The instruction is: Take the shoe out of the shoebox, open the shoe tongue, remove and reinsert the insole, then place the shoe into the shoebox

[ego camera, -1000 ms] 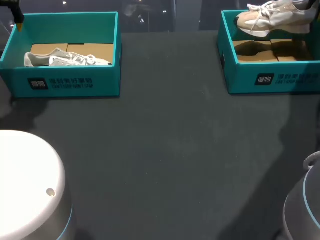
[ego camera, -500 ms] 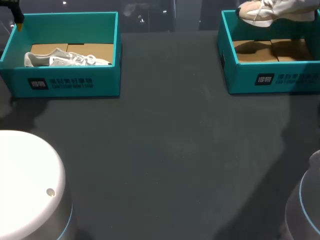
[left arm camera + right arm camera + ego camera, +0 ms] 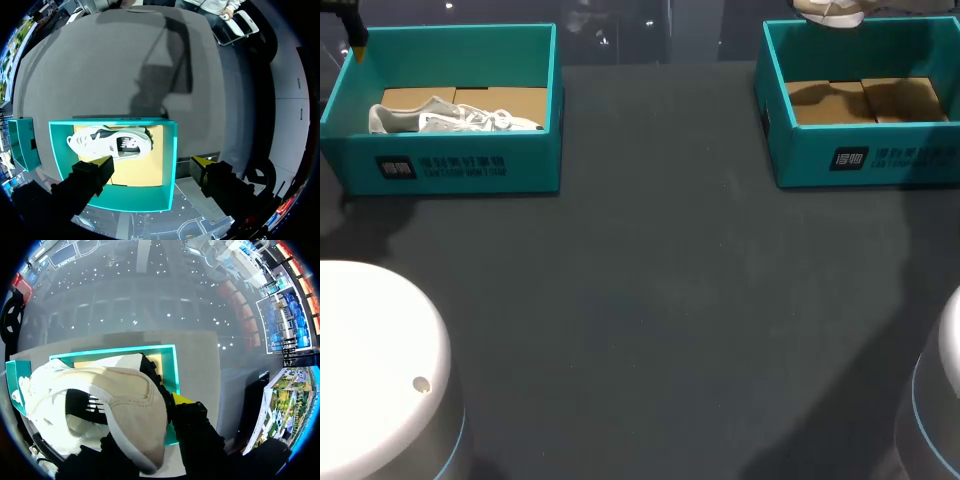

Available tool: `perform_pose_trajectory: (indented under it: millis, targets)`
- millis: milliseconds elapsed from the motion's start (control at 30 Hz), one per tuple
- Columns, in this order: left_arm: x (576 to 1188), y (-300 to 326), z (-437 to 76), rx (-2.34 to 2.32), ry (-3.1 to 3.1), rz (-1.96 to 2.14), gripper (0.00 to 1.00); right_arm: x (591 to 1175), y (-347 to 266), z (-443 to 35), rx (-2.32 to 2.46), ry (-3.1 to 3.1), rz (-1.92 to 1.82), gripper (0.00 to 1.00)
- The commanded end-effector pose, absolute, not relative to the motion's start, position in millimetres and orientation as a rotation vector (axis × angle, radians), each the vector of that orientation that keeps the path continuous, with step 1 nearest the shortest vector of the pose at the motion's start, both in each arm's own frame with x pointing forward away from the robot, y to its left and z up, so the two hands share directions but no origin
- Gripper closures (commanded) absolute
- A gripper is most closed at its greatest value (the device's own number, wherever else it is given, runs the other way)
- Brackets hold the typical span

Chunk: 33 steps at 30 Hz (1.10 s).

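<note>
- Shoe [image 3: 107, 390] hangs in the air, heel end in the right gripper [image 3: 145, 407]. Only one yellow tip shows, beside the heel, and the other is hidden by the shoe. Since it hangs clear of everything, I'd say the fingers are clamped on it.
- Step-wise, the take-out looks basically done. Tongue and insole haven't been dealt with yet.
- Right box [image 3: 865, 160] sits right below the shoe, with just its bare cardboard floor showing.
- Next move, my guess: carry the shoe over the box's near wall and down onto the open middle of the table [image 3: 650, 300], where both arms can get at it. It wants to land sole down with the opening up, so the tongue can be pulled back.
- Only real obstacle I see is that near wall. The laces at the toe end could snag the rim if the shoe goes over too low.
- Left box [image 3: 470, 170] is well apart on the other side, with a grey shoe [image 3: 450, 118] lying in it.
- Left gripper [image 3: 152, 164] hovers above that box, fingers wide apart, holding nothing and out of the way.
</note>
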State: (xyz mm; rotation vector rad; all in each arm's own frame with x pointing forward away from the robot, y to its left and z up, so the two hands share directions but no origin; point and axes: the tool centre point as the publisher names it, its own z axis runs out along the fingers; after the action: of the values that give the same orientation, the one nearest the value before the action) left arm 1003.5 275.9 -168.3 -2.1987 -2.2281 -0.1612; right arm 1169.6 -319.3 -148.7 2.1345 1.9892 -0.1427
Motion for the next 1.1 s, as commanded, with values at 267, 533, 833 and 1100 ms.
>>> perform_pose_trajectory:
  millis: [267, 533, 833, 1100]
  targets:
    - [1003, 276, -168, -2.200, -2.227, -0.165, 0.00, 1112, -278, -92, 2.097, 1.935, -0.129, 1.00]
    - [1003, 276, -168, -2.200, -2.227, -0.165, 0.00, 1063, -226, -82, 2.093, 1.917, -0.139, 1.00]
    - [1003, 276, -168, -2.200, -2.227, -0.165, 0.00, 997, -157, -73, 2.100, 1.883, -0.136, 1.00]
    - [1003, 276, -168, -2.200, -2.227, -0.165, 0.00, 948, -105, -76, 2.065, 1.874, -0.114, 1.00]
